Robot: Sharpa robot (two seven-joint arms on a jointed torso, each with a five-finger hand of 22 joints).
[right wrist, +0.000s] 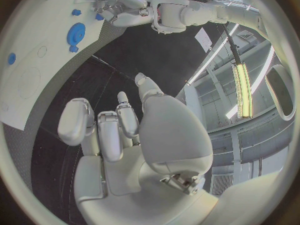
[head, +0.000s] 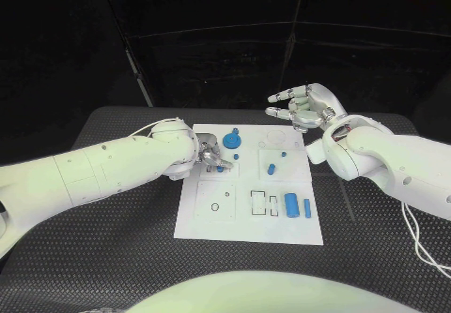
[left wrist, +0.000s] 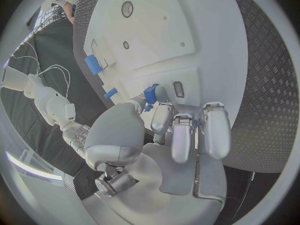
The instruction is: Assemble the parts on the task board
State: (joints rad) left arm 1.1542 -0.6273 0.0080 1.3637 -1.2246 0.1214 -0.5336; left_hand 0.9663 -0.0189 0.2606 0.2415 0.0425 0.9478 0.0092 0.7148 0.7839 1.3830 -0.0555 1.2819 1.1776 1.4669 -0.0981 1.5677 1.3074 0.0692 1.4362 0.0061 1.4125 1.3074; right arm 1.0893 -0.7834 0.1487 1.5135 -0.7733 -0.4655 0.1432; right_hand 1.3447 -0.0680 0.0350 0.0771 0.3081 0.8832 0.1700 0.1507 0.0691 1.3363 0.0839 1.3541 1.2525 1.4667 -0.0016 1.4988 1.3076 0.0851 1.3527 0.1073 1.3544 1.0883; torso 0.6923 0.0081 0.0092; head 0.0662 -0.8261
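The white task board lies in the middle of the table. My left hand hovers over its far left part, and in the left wrist view its thumb and a fingertip pinch a small blue part above the board. A blue gear lies just beyond that hand. A blue peg, a blue cylinder and a thin blue pin lie on the board's right half. My right hand hangs raised beyond the board's far right corner, fingers apart and holding nothing.
Black ribbed matting covers the table around the board. Outlined slots and a small ring mark show on the board's near half. The gear and my left hand also appear in the right wrist view.
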